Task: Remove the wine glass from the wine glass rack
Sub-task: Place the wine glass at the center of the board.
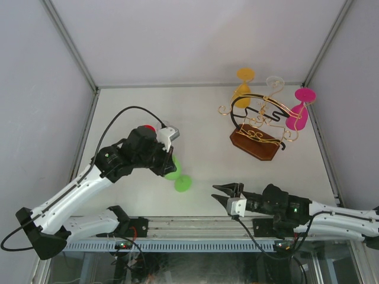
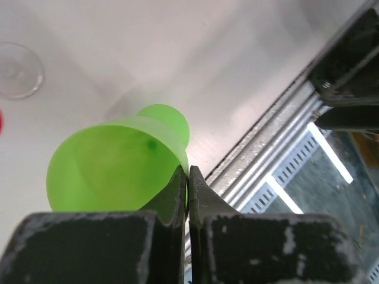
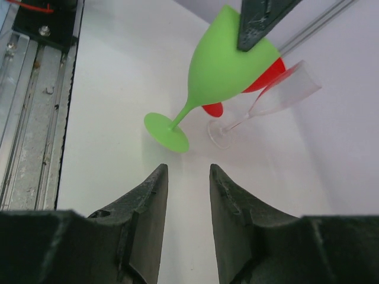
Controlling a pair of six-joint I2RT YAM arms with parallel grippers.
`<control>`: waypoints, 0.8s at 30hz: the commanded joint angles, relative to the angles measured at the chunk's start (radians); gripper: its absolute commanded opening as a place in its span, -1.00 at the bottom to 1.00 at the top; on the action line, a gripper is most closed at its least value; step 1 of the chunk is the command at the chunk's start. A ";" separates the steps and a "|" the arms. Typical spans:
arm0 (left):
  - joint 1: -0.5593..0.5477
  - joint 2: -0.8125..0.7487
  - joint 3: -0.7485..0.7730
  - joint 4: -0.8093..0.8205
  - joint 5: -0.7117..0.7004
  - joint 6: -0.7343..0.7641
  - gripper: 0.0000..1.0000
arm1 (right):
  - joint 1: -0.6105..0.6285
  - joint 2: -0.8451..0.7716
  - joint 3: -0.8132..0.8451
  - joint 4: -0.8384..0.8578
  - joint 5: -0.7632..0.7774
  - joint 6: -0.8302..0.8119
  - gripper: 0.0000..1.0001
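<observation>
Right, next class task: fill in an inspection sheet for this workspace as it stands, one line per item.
Surface: white table, no spills seen.
Job's things: wine glass rack at far right, carrying a yellow glass, a clear glass and a pink glass; green wine glass off the rack, tilted.
Clutter: red glass and second clear glass behind the green one.
Grippers: left gripper shut on the green wine glass's rim; right gripper open, empty.
Cables: black cable looping over the left arm.
Surroundings: grey walls; metal rail at the near edge.
</observation>
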 commanded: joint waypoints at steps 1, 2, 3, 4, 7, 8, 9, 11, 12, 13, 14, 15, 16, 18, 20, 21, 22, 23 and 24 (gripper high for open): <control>-0.006 -0.043 0.023 -0.003 -0.180 -0.049 -1.00 | -0.003 -0.075 0.007 0.005 0.042 0.021 -0.32; -0.005 -0.047 0.018 0.001 -0.224 -0.063 -1.00 | -0.003 -0.095 0.007 0.002 0.047 0.021 -0.33; -0.005 -0.053 0.012 0.003 -0.261 -0.081 -1.00 | -0.003 -0.114 0.007 0.000 0.049 0.021 -0.33; -0.005 -0.057 0.003 0.004 -0.309 -0.102 -1.00 | -0.003 -0.133 0.007 0.002 0.053 0.028 -0.33; -0.005 -0.070 -0.030 0.005 -0.423 -0.153 -0.99 | -0.003 -0.189 -0.007 0.036 0.056 0.049 -0.31; -0.005 -0.072 -0.039 0.005 -0.449 -0.158 -0.99 | -0.003 -0.203 -0.014 0.050 0.052 0.051 -0.29; -0.005 -0.072 -0.044 -0.002 -0.481 -0.168 -0.99 | -0.003 -0.214 -0.019 0.064 0.053 0.054 -0.26; -0.004 -0.063 -0.040 -0.020 -0.533 -0.180 -1.00 | -0.003 -0.229 -0.032 0.122 0.090 0.071 -0.24; -0.003 -0.058 -0.038 -0.029 -0.553 -0.184 -1.00 | -0.003 -0.235 -0.043 0.157 0.116 0.081 -0.19; -0.001 -0.059 -0.039 -0.034 -0.567 -0.188 -1.00 | -0.003 -0.239 -0.052 0.189 0.133 0.084 -0.14; 0.000 -0.061 -0.042 -0.038 -0.577 -0.189 -0.99 | -0.003 -0.242 -0.061 0.210 0.139 0.086 -0.09; 0.004 -0.063 -0.047 -0.043 -0.580 -0.189 -1.00 | -0.003 -0.244 -0.063 0.223 0.141 0.087 -0.06; 0.010 -0.065 -0.052 -0.051 -0.581 -0.187 -1.00 | -0.003 -0.243 -0.063 0.223 0.143 0.090 -0.04; 0.026 -0.068 -0.058 -0.066 -0.587 -0.186 -0.99 | -0.004 -0.240 -0.063 0.225 0.154 0.096 -0.03; 0.046 -0.068 -0.063 -0.077 -0.581 -0.186 -1.00 | -0.004 -0.233 -0.066 0.235 0.171 0.099 -0.02; 0.054 -0.070 -0.066 -0.080 -0.575 -0.186 -1.00 | -0.004 -0.229 -0.066 0.241 0.177 0.100 -0.02; 0.061 -0.072 -0.070 -0.080 -0.569 -0.186 -0.99 | -0.004 -0.222 -0.067 0.244 0.180 0.099 -0.01; 0.067 -0.072 -0.074 -0.081 -0.568 -0.187 -1.00 | -0.004 -0.218 -0.065 0.246 0.177 0.098 0.00; 0.072 -0.074 -0.080 -0.081 -0.572 -0.192 -1.00 | -0.004 -0.216 -0.064 0.246 0.173 0.098 0.00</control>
